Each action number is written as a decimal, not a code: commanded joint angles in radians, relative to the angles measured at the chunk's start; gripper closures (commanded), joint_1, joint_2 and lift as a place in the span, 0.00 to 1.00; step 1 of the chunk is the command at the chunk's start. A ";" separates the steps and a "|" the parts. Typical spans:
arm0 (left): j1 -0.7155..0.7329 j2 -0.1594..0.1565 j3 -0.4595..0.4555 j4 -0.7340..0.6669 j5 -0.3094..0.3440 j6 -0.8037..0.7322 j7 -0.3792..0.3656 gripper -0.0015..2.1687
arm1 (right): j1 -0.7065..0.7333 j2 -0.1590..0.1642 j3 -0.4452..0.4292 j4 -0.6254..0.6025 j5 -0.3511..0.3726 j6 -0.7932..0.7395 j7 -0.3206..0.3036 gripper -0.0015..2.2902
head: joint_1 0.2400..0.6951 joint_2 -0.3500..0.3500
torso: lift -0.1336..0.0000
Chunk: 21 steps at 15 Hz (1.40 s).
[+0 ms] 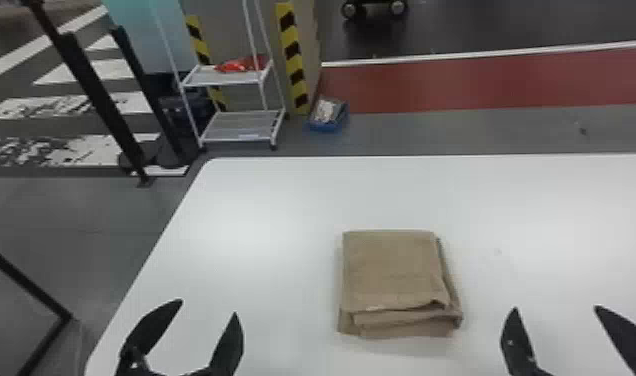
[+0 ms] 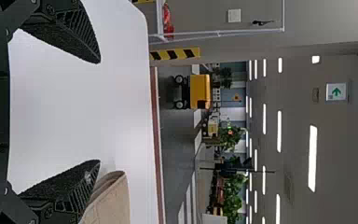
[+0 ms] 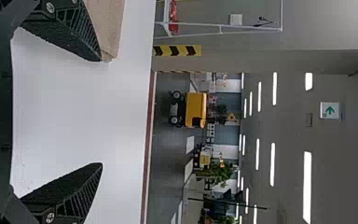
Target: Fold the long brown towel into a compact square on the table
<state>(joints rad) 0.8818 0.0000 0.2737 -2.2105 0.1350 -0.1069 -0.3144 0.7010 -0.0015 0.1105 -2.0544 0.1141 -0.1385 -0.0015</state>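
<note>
Head view: brown towel (image 1: 392, 275) lies folded flat on the white desk (image 1: 262, 210), between the two hands and a bit farther forward, stacked in several layers, roughly square. Left hand (image 1: 208, 307) is spread wide, nothing in it, on the robot's left of the towel; right hand (image 1: 556, 309) also wide apart and empty, on the other side. Both wrist views agree, bare gap between the fingers, cloth only past one finger of each. Near edge is uneven, lower layers poke out toward the robot, and the near right corner looks a little loose, slightly lifted. Folding looks about done, I'd say; at most a light tidy or pat down is left, else just back the hands off. Handling guess: light, soft, limp, not fragile, no real slip risk, but layers may slide over each other or puff open if only the top one is caught. If it needs moving, take the whole stack at the two sides, low, all layers together; for tidying, pinch the near edge gently or press from above, no dragging
</note>
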 commanded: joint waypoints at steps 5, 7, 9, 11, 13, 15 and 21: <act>0.011 -0.003 -0.001 -0.009 0.000 -0.004 0.001 0.06 | 0.003 0.002 0.000 -0.006 -0.005 -0.003 0.000 0.04 | 1.00 0.81 | 0.08; 0.013 -0.003 -0.001 -0.011 0.000 -0.004 0.001 0.06 | 0.003 0.002 0.000 -0.006 -0.005 -0.003 0.000 0.04 | 1.00 0.81 | 0.08; 0.013 -0.003 -0.001 -0.012 0.000 -0.004 0.001 0.06 | 0.003 0.002 0.000 -0.006 -0.008 -0.003 0.000 0.04 | 1.00 0.81 | 0.08; 0.013 -0.003 -0.001 -0.012 0.000 -0.004 0.001 0.06 | 0.005 0.002 -0.002 -0.004 -0.010 -0.003 0.000 0.04 | 1.00 0.81 | 0.08; 0.013 -0.003 -0.002 -0.012 0.000 -0.004 0.001 0.06 | 0.005 0.002 -0.005 -0.006 -0.011 -0.013 0.000 0.04 | 1.00 0.81 | 0.08; 0.013 -0.003 -0.004 -0.012 -0.002 -0.004 0.001 0.06 | 0.006 0.002 -0.005 -0.004 -0.011 -0.013 0.000 0.04 | 1.00 0.80 | 0.08; 0.014 -0.003 -0.007 -0.011 -0.006 -0.004 0.001 0.06 | 0.006 0.002 -0.005 -0.007 -0.013 -0.013 0.002 0.04 | 1.00 0.80 | 0.08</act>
<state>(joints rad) 0.8944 0.0000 0.2670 -2.2224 0.1289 -0.1111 -0.3129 0.7073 -0.0015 0.1058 -2.0616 0.1014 -0.1510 0.0000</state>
